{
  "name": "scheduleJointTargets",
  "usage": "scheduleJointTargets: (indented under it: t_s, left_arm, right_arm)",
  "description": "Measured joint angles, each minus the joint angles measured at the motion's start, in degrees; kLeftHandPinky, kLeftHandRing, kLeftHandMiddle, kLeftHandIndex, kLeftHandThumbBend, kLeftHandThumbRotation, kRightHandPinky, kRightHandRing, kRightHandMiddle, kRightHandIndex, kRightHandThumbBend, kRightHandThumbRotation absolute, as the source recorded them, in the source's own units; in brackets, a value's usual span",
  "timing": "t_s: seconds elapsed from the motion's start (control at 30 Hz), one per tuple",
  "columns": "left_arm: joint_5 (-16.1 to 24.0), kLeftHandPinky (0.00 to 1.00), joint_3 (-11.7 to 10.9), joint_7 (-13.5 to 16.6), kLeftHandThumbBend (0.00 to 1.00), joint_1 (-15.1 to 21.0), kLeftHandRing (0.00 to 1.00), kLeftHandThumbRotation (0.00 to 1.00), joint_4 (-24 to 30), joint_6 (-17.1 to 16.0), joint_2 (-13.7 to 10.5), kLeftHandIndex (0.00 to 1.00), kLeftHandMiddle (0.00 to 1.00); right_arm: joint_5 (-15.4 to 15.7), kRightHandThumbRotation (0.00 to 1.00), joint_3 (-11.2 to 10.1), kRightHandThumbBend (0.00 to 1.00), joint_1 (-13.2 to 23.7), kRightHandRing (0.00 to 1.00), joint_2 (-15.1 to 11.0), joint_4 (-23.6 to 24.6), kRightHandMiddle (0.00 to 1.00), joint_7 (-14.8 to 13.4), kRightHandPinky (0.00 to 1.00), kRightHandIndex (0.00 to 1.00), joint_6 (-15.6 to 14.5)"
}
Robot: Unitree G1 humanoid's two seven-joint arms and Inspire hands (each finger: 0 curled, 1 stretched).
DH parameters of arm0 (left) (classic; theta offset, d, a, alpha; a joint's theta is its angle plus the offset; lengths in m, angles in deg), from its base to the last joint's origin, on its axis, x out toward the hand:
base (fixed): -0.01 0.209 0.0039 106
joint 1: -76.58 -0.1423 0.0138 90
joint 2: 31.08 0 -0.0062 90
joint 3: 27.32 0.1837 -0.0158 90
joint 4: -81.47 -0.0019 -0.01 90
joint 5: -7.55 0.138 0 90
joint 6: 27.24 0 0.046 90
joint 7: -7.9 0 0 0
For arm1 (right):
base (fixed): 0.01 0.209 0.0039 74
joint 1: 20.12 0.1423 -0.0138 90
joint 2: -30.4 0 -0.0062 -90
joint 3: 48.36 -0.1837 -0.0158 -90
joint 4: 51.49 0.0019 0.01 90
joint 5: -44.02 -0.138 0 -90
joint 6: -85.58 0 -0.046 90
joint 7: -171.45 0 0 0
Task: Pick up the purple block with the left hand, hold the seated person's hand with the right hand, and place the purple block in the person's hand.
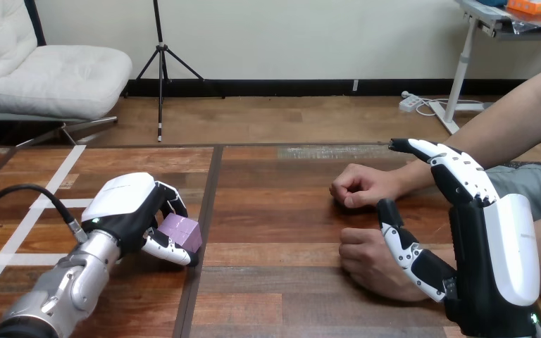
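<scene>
- Silver left forearm [63,289] lies at the near left corner and ends in the left hand [123,211], low over the wooden table [275,282].
- Its fingers and thumb are curled round the purple block [181,231], which sits in that grasp at the left side of the table (whether it is clear of the wood I cannot tell).
- Right of centre, the person's farther hand [359,186] rests on the table in a loose fist. The person's nearer hand [370,260] lies just in front of it, also closed.
- At the near right, the right hand [493,260] stands upright, its fingers bent over to the left and released. Its thumb reaches left, just beside the nearer hand, and I cannot tell whether the two touch. Nothing is curled round that hand.
- By my judgement the pick-up is done, or nearly so. Still to do:
  - the right hand must take hold of the person's hand;
  - that hand must open;
  - the block must cross the table, since it is well apart from both of the person's hands.
</scene>
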Motion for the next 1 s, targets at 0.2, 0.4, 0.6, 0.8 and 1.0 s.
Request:
scheduleJointTargets:
  t_s: [0.2, 0.4, 0.6, 0.8, 1.0]
  left_arm:
    - [0.0, 0.39, 0.0, 1.4, 0.56, 0.0, 0.41, 0.07, -0.7, -0.6, 0.2, 0.46, 0.44]
    - [0.0, 0.40, 0.0, 2.3, 0.55, 0.0, 0.41, 0.08, -1.1, -1.0, 0.2, 0.46, 0.45]
    - [0.0, 0.40, 0.1, 3.0, 0.55, 0.0, 0.42, 0.09, -1.6, -1.3, 0.2, 0.46, 0.45]
    - [0.1, 0.41, 0.1, 4.0, 0.55, -0.1, 0.42, 0.10, -2.0, -1.5, 0.3, 0.47, 0.46]
    - [0.1, 0.40, 0.1, 5.3, 0.55, -0.4, 0.42, 0.09, -2.3, -2.1, 0.3, 0.47, 0.46]
  right_arm:
    - [-0.1, 0.00, -0.1, 0.35, 0.0, 0.83, -0.1, 0.0, 0.80, 0.0, 0.87, 0.76, 0.0]
    - [-0.1, 0.00, -0.2, 0.35, 0.0, 0.83, -0.1, 0.0, 0.80, 0.0, 0.87, 0.76, 0.0]
    - [0.0, 0.00, -0.3, 0.35, 0.0, 0.83, -0.1, 0.0, 0.79, 0.0, 0.87, 0.76, 0.0]
    - [0.0, 0.00, -0.3, 0.36, 0.0, 0.83, -0.1, 0.1, 0.79, 0.0, 0.87, 0.76, -0.1]
    - [0.0, 0.00, -0.3, 0.35, 0.0, 0.82, -0.1, 0.1, 0.79, 0.1, 0.87, 0.76, -0.1]
